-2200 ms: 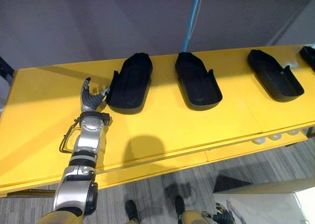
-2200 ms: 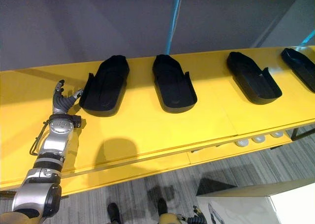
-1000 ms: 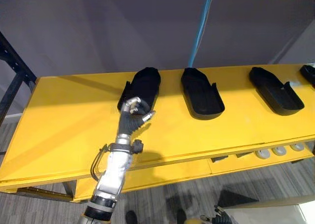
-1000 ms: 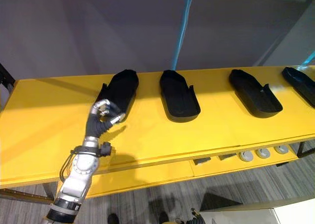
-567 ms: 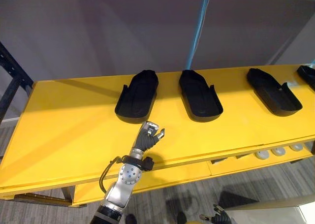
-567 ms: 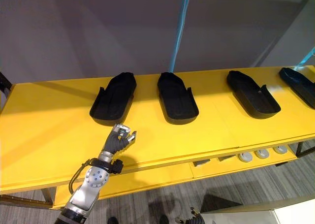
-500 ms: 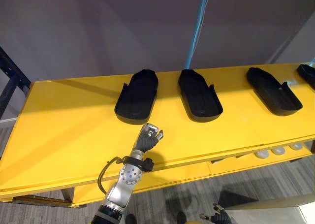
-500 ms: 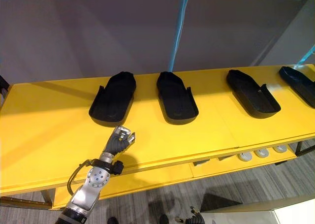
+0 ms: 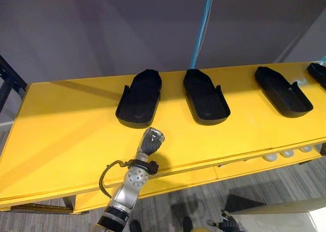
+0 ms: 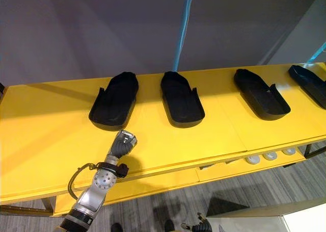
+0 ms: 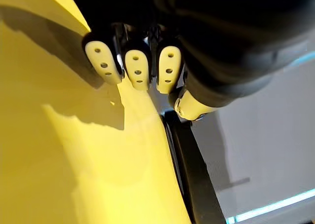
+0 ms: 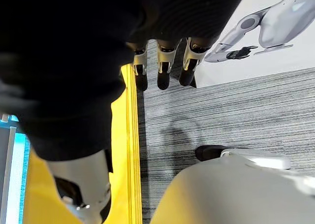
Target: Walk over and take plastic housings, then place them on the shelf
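Several black plastic housings lie in a row on the yellow shelf top [image 9: 61, 135]: the leftmost housing [image 9: 138, 98], a middle housing [image 9: 205, 97], a third housing [image 9: 283, 91] and one more at the right edge. My left hand [image 9: 151, 140] hovers over the bare yellow surface just in front of the leftmost housing, apart from it, its fingers [image 11: 138, 69] curled into an empty fist. The edge of that housing [image 11: 194, 175] shows past them. My right hand [image 12: 165, 69] hangs low beside the shelf's front edge, fingers straight, holding nothing.
A grey wall with a blue vertical strip [image 9: 204, 28] stands behind the shelf. A black rack frame [image 9: 7, 79] stands at the far left. Small pale round parts [image 9: 277, 154] sit under the shelf's front edge on the right. A white box [image 9: 275, 219] stands on the floor at lower right.
My left hand has drawn back from the leftmost housing toward the shelf's front edge, and its fingers have curled into a fist. The camera has shifted a little.
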{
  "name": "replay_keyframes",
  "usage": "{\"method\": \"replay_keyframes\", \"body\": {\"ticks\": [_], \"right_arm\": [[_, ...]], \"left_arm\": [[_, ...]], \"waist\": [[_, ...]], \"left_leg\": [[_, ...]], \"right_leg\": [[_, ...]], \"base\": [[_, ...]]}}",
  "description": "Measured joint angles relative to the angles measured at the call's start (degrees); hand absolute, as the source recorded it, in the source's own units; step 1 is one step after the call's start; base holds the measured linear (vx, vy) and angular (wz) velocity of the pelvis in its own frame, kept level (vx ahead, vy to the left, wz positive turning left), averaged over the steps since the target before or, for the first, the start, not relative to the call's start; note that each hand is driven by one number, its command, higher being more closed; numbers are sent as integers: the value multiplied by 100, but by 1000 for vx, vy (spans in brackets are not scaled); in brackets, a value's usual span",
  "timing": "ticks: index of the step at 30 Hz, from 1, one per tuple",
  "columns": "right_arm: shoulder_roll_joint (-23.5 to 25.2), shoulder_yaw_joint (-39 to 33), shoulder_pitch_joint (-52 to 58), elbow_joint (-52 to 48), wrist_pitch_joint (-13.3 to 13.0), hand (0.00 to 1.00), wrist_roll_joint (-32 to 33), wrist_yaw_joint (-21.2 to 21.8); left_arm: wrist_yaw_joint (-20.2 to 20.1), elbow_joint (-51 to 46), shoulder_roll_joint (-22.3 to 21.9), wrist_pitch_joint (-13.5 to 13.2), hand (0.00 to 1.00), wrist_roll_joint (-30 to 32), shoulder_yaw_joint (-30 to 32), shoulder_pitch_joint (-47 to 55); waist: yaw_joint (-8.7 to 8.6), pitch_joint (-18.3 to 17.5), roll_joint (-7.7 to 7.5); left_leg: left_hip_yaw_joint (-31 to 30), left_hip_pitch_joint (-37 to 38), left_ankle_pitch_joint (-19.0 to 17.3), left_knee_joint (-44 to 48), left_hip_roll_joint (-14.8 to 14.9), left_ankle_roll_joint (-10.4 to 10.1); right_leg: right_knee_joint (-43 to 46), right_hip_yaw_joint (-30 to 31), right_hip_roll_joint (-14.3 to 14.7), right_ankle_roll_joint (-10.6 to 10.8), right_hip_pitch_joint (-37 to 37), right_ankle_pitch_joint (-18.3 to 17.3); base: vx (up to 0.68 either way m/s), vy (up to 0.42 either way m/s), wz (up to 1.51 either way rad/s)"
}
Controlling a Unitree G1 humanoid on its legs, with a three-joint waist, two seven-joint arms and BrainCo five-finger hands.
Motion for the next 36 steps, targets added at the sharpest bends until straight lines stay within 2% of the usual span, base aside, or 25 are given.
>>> {"method": "replay_keyframes", "body": {"ticks": [11, 16, 17, 22, 29, 33, 36], "right_arm": [[18, -11, 3, -3, 1, 0, 0, -11], [15, -18, 4, -31, 1, 0, 0, -10], [24, -107, 1, -88, 1, 0, -1, -11], [59, -114, -9, -181, 1, 0, -1, -11], [67, -128, 7, -176, 0, 0, -1, -12], [69, -131, 14, -170, 0, 0, 0, -13], [71, -148, 12, -156, 0, 0, 0, -14]], "left_arm": [[121, 106, -98, 107, 100, 41, 290, -20], [155, 253, -89, 183, 100, 43, 335, -349], [176, 397, -36, 192, 100, 42, 352, -687], [184, 493, 37, 191, 100, 43, 436, -771], [186, 821, 85, 234, 100, 61, 435, -992], [186, 797, 36, 233, 100, 41, 415, -969], [179, 287, 30, 208, 100, 17, 293, -759]], "waist": [[3, 3, 4], [-1, 7, 7], [-31, 8, 5], [-188, 8, 5], [-226, 10, 1], [-218, 11, -1], [-203, 12, -1]], "left_leg": [[10, -1, -4, -6, 3, -4], [36, -110, -18, -5, 4, 4], [134, -167, -21, 17, 9, 0], [141, -161, -19, 17, 33, 0], [181, -142, -6, 7, 31, 15], [175, -141, -3, -4, 30, 15], [138, -141, -4, 8, 30, 14]], "right_leg": [[-2, -5, 1, 0, 1, -1], [-2, 9, 2, 0, -127, -3], [-3, 94, 14, 0, -189, 4], [0, 98, 34, 2, -187, 10], [4, 144, 31, -14, -204, 69], [4, 139, 31, -15, -206, 71], [-5, 117, 31, -14, -188, 69]], "base": [[0, 0, 0], [22, 1, -3], [119, 1, -15], [25, -1, -3], [-47, 8, -4], [-23, 3, 0], [11, 1, 2]]}}
